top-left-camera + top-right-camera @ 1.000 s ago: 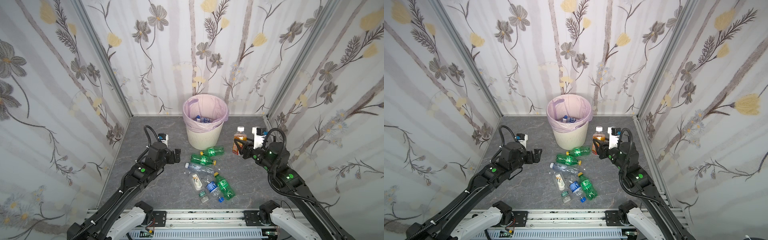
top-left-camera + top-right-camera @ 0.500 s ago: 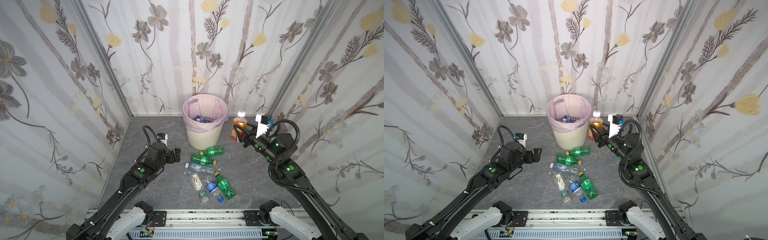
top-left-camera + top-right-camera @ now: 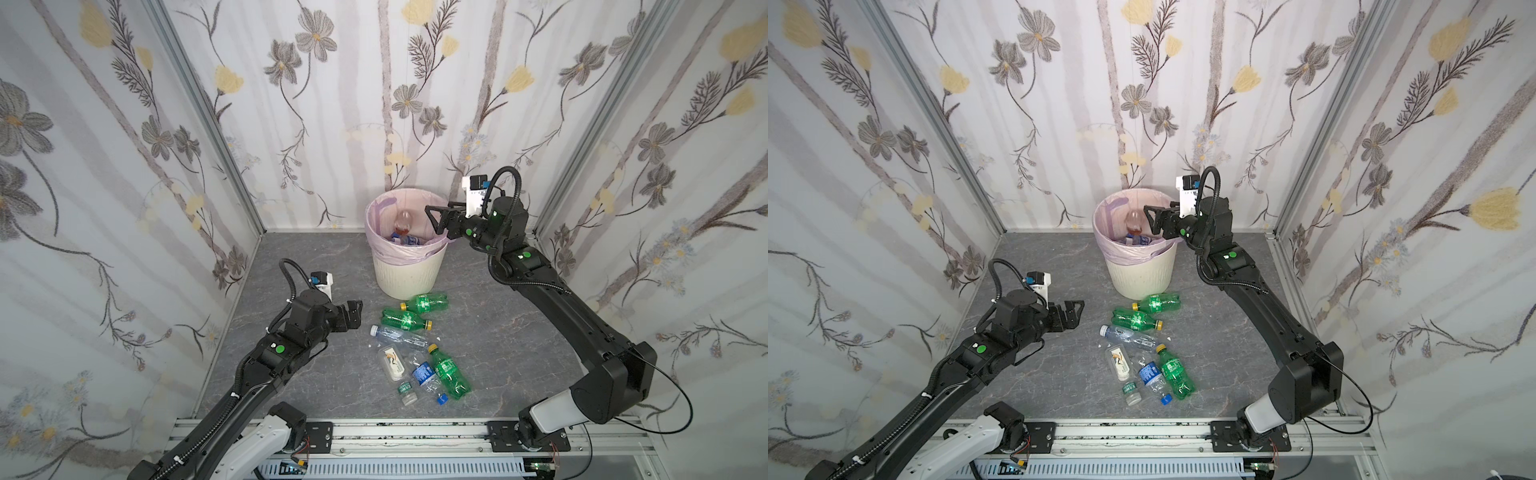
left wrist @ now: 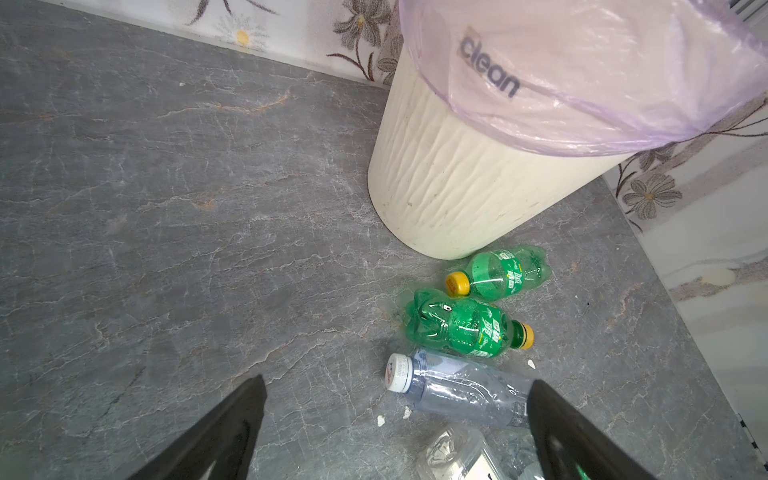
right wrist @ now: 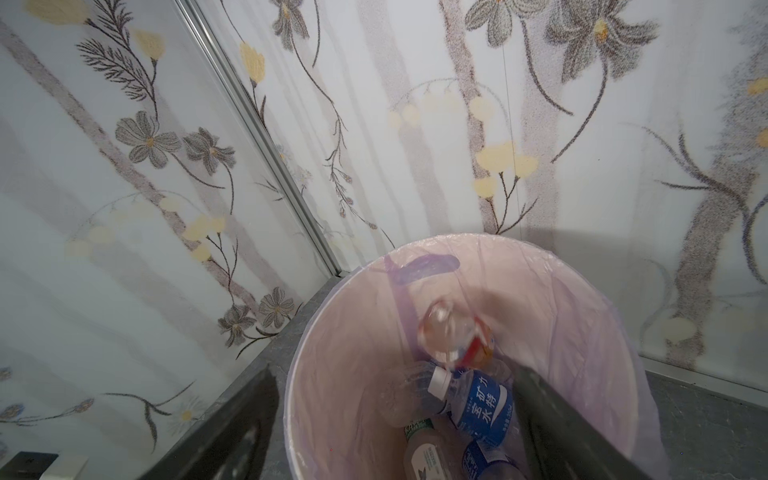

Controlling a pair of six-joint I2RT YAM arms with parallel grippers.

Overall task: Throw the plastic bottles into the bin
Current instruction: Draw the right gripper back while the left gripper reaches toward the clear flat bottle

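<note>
Inside the bin (image 3: 405, 274) lie blue-labelled bottles (image 5: 484, 409).

I am looking at a lab-style robot test booth dressed up to seem homely. Three flowered wallpaper panels (image 3: 374, 104) stand upright between bare metal corner posts (image 3: 210, 120), boxing in a grey stone-look table (image 3: 519, 353). An aluminium rail (image 3: 415, 434) with exposed wiring runs along the near edge. Two black robot arms are bolted to it, the left arm (image 3: 270, 361) and the right arm (image 3: 582, 328). A household bin (image 3: 405, 272) stands at the back, lined with a bag (image 4: 582, 83) printed "clean".
</note>
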